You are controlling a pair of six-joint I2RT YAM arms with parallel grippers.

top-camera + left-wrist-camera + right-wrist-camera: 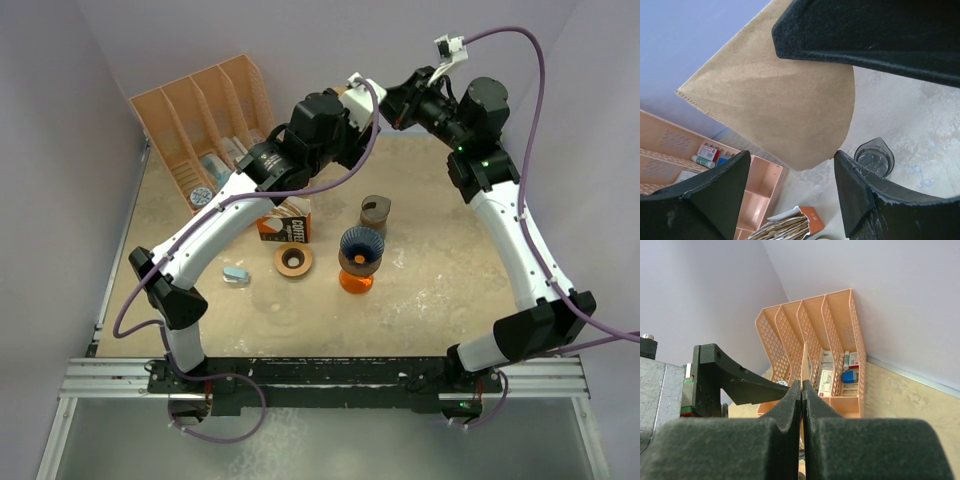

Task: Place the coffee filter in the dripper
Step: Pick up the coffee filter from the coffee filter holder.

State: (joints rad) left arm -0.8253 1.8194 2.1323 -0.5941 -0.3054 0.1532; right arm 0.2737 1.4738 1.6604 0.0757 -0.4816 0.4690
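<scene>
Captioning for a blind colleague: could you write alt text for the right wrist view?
The right gripper, black foam fingers shut, pinches a brown paper coffee filter seen edge-on. Behind stands a peach plastic mesh file organiser holding small packets, against a lilac wall.

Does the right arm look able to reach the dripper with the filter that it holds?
Probably yes. The right gripper is shut on the coffee filter, and the dripper stands open with nothing over it. Only the open left gripper near the filter might interfere.
</scene>
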